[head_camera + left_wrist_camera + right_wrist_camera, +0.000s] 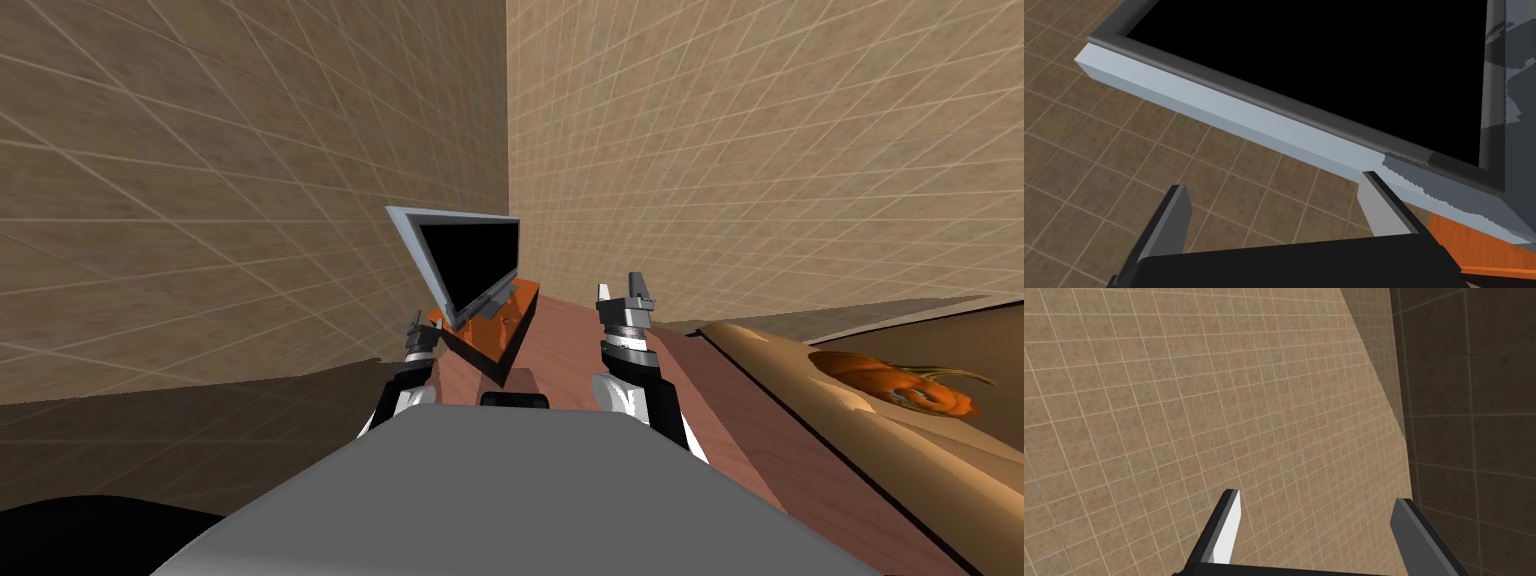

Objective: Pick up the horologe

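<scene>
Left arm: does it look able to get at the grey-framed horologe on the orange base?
Probably yes. The left gripper is open beside the horologe, one fingertip almost at its grey frame, nothing between them. The frame is not yet between the fingers, so a short advance seems needed.

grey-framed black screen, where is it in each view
head view: grey-framed black screen at centre, on the orange base, by the left gripper.
left wrist view: grey-framed black screen just beyond the open fingers, orange base at its corner.
right wrist view: right gripper open, aimed away from it.
shared landmark: orange base.
</scene>
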{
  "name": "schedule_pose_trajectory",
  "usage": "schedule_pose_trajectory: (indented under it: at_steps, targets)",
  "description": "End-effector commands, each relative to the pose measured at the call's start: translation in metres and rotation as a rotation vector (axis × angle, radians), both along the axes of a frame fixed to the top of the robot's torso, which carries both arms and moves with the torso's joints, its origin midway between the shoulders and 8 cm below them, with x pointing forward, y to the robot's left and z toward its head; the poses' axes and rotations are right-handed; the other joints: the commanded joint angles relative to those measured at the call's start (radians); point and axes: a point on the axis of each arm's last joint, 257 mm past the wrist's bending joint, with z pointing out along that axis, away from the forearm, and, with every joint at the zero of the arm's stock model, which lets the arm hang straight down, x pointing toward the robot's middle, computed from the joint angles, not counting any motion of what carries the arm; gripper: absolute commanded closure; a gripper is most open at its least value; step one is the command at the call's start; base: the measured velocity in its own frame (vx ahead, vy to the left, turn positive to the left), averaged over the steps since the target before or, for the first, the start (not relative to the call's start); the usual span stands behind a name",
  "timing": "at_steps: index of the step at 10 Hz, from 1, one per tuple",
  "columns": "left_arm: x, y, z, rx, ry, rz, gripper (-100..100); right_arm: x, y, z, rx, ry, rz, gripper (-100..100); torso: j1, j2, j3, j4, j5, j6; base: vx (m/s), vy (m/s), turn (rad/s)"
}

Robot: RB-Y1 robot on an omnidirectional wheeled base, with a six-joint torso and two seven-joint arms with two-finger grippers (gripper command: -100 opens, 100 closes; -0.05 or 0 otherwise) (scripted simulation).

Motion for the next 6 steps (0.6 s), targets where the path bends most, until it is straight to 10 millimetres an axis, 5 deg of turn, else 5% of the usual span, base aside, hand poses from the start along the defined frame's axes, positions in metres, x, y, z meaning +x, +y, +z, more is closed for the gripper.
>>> schedule_pose_trajectory:
  at_steps: [1,6]
  targets:
    - [0.001,0.008,-0.013,-0.033,0.031,0.006,-100,0.0,0.0,0.0,0.0,0.0,0.0,0,0.0,0.0,0.0,0.0,0.0,0.0,-0.005,-0.061,-0.029]
    - [0.0,0.051,-0.098,-0.201,0.206,0.059,-100,0.0,0.0,0.0,0.0,0.0,0.0,0,0.0,-0.002,-0.001,-0.001,0.0,0.0,0.014,-0.083,-0.114]
